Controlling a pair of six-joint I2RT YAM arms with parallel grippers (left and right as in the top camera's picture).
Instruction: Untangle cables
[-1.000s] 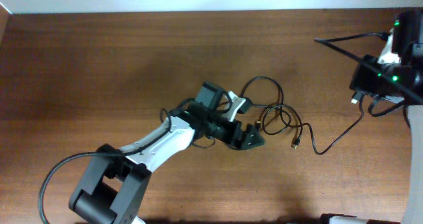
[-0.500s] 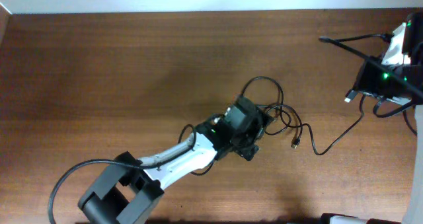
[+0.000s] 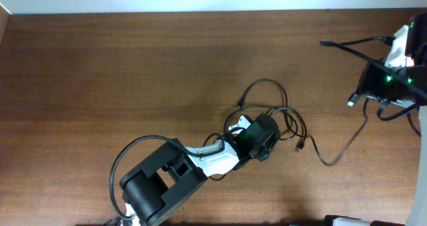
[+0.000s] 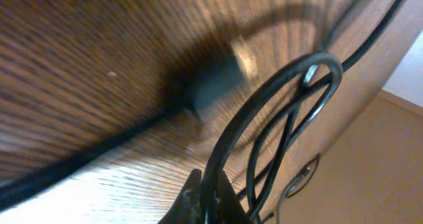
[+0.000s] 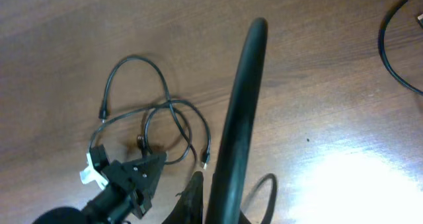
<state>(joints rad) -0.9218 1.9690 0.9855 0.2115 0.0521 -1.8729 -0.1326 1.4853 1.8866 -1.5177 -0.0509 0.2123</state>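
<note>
Within 1 s the left gripper (image 3: 265, 141) has slid rightward over the brown wooden table (image 3: 100, 66) onto the knot of thin black cables (image 3: 279, 109) at its centre, likely to start a pull, while the right gripper (image 3: 362, 93) waits far right; the left one is nearly shut and the right one is shut.

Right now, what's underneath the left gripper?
The bunched thin black cables on the brown wooden table. The left gripper covers part of the tangle, so any grasp is hidden.
</note>
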